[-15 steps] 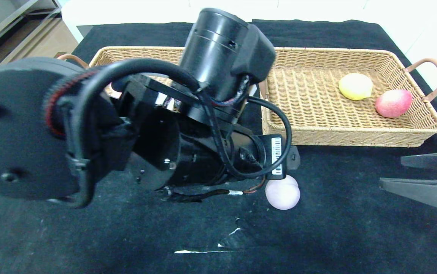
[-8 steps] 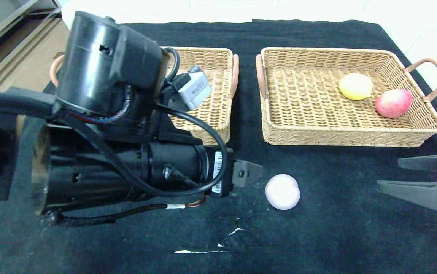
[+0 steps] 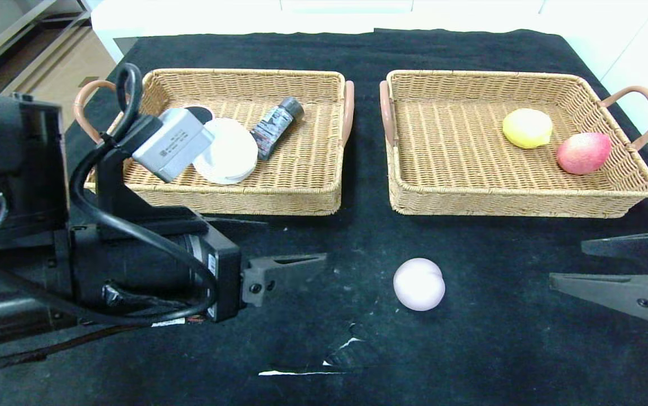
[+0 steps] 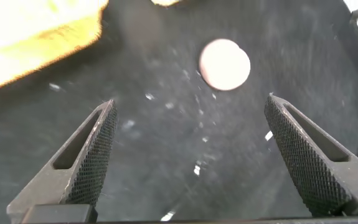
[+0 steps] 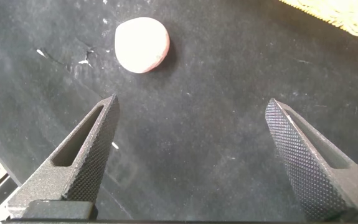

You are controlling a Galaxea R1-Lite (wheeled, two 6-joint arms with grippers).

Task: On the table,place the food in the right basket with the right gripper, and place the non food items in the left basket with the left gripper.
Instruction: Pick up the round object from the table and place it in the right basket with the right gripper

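Note:
The pale mauve-grey ball lies on the black table in front of the gap between the baskets. It also shows in the left wrist view and the right wrist view. The lemon and peach lie in the right basket. The white dish and black tube lie in the left basket. The pink pan is hidden behind my left wrist. My left gripper is open and empty, left of the ball. My right gripper is open and empty, right of the ball.
A white tear in the cloth lies near the front edge, in front of the ball. My left arm's bulk covers the table's front left. A corner of the left basket shows in the left wrist view.
My left arm has swung back to the left and down, off the left basket, uncovering the dish and tube. My right gripper has dipped slightly. The ball has not moved.

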